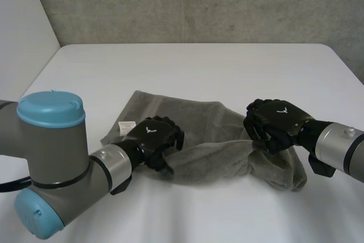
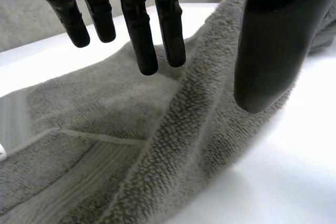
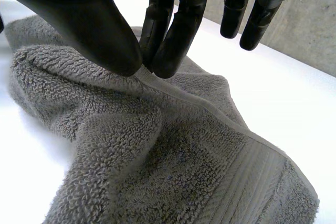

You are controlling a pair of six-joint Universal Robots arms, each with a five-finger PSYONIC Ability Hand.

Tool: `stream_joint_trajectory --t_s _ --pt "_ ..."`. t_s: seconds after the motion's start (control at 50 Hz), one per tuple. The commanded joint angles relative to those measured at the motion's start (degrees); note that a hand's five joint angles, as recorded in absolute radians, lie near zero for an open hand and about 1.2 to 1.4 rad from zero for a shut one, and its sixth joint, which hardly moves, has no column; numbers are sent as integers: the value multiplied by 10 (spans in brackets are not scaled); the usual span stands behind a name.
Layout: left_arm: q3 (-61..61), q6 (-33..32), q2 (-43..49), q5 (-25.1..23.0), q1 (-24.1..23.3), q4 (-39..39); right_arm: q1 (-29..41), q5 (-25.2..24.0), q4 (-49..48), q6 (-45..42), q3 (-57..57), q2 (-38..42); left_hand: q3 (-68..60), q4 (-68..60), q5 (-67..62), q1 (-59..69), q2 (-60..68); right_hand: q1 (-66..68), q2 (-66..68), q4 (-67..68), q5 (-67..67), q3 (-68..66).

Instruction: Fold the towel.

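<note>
Right hand (image 1: 278, 119) pinches the hem of the grey towel (image 1: 210, 135) between thumb and fingers at the towel's 3 o'clock end. Left hand (image 1: 152, 139) hangs spread over its 8 o'clock end. The towel lies crumpled on the white surface (image 1: 199, 66).

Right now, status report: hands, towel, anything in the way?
Left hand open over the towel. Right hand pinching its hem. Towel bunched on the table, unfolded. Nothing in the way.

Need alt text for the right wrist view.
The right robot hand pinches the hemmed edge of a rumpled grey towel between thumb and fingers. The towel lies bunched on a white table.
</note>
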State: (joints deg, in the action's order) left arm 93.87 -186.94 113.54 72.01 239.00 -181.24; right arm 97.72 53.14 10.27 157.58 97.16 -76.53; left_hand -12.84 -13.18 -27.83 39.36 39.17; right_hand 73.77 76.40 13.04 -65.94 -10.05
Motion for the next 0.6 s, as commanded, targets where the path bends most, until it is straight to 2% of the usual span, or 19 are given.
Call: stream_joint_trajectory --t_s 0.02,0.32,0.42,0.6 --pt "5 -7 3 1 -8 0 5 -1 -6 1 7 3 28 32 9 -24 -22 62 36 -30 -41 1" --pt "-26 -7 12 -2 -19 -2 0 -4 -7 -3 26 -1 28 32 39 -54 -52 62 36 -30 -41 1" --pt "-40 -6 14 -11 -38 -2 -1 -10 -7 -3 36 -10 28 32 46 -61 -59 62 36 -30 -41 1" --pt "-50 -9 57 -66 -76 9 -18 -17 -9 -3 45 -32 28 32 63 -78 -76 62 36 -30 -41 1"
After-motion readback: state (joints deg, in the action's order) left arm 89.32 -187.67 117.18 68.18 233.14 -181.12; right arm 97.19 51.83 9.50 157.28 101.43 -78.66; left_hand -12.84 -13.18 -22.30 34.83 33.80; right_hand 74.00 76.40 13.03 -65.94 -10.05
